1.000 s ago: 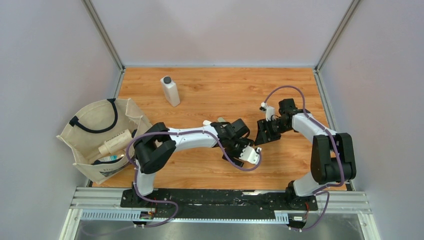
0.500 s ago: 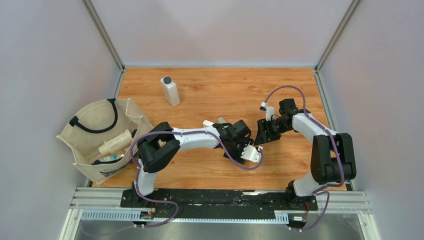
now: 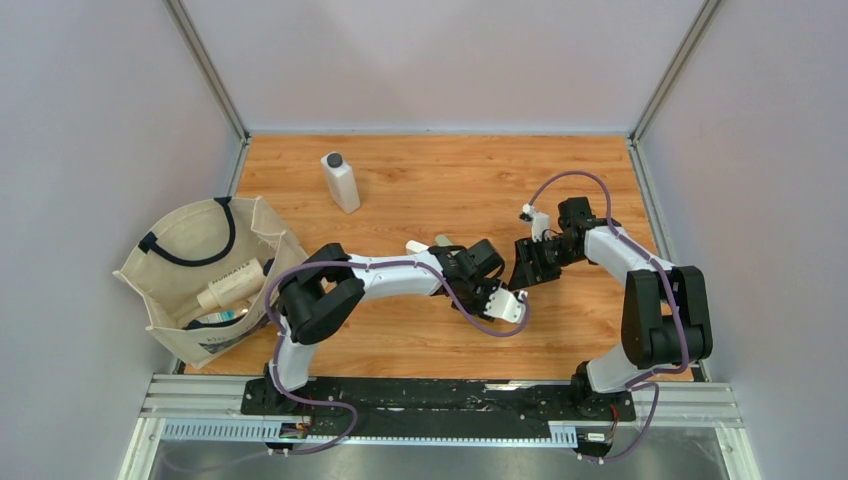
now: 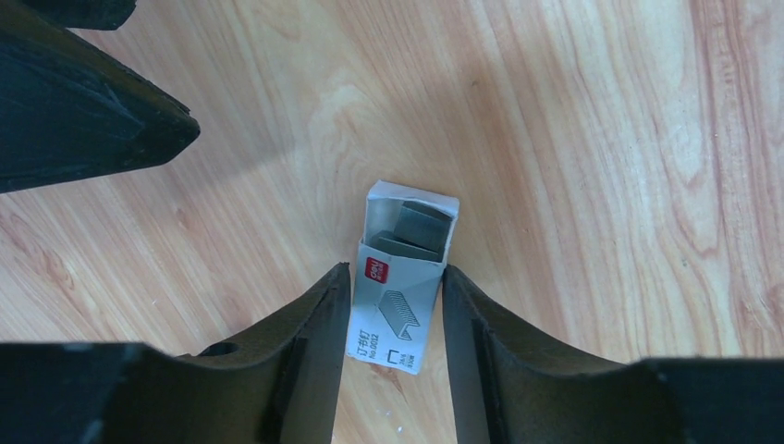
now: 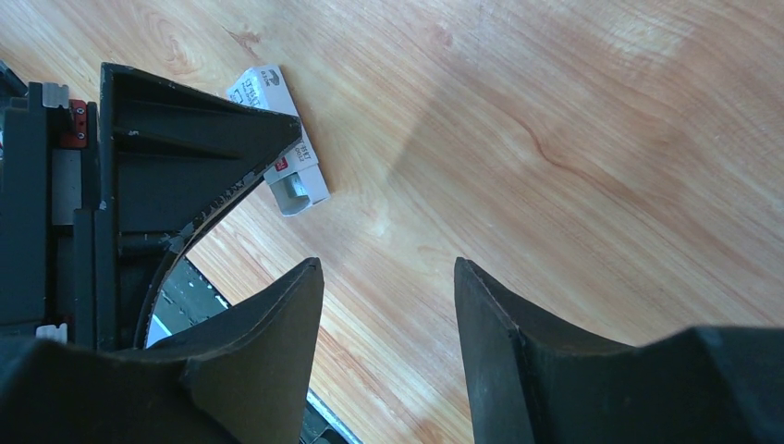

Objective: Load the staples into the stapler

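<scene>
The staples (image 4: pixel 398 305) are a small white box lying flat on the wooden table, its far end open with grey staple strips showing inside. My left gripper (image 4: pixel 398 270) straddles the box with both fingertips against its sides, so it is shut on it. The right wrist view shows the box (image 5: pixel 277 157) under the left gripper's black finger. My right gripper (image 5: pixel 388 264) hovers open over bare wood just right of the box, with nothing between its fingers. From above, the left gripper (image 3: pixel 503 303) and right gripper (image 3: pixel 527 268) sit close together. I cannot make out the stapler in any view.
A white bottle with a dark cap (image 3: pixel 341 182) stands at the back left. A canvas tote bag (image 3: pixel 170 250) holding bottles sits at the left edge. Two small pale objects (image 3: pixel 428 244) lie partly hidden behind the left wrist.
The left gripper's jaws have closed in onto the staples box and its wrist has shifted slightly away from the near edge. The right arm has not moved.
</scene>
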`<state>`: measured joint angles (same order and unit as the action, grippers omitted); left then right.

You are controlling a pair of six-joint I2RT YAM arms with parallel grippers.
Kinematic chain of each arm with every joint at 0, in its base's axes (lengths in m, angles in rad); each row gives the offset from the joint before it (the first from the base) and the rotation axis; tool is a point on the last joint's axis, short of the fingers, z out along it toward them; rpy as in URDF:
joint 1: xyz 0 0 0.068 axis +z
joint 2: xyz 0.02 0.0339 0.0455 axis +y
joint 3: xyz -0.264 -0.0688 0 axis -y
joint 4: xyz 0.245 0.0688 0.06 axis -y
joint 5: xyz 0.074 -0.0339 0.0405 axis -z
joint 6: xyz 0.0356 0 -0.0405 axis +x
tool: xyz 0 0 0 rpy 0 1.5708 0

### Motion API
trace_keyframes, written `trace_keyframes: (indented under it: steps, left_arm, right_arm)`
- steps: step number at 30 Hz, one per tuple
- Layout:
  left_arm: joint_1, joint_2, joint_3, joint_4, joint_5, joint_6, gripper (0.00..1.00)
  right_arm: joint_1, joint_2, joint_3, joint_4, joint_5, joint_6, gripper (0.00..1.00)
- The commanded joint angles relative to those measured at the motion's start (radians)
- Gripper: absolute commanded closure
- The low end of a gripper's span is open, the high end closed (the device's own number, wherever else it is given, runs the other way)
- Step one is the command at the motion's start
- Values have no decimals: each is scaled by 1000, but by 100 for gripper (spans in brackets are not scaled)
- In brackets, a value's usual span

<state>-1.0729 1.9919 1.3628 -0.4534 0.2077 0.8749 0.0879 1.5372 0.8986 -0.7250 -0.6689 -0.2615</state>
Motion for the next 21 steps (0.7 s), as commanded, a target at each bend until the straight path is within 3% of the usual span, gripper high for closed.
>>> trace_keyframes:
  steps: [1, 11, 14, 21]
  left_arm:
    - [-2, 28, 10, -39, -1, -14, 51]
    - [-1, 39, 59, -60, -22, -200, 51]
    - [-2, 51, 81, -73, -40, -258, 59]
    - [-1, 74, 107, -76, -94, -398, 58]
  right_arm:
    - [-4, -12, 14, 9, -24, 4, 43]
    - [-2, -5, 14, 18, -24, 18, 43]
    - [7, -3, 14, 30, -20, 31, 43]
    - [55, 26, 20, 65, 34, 76, 42]
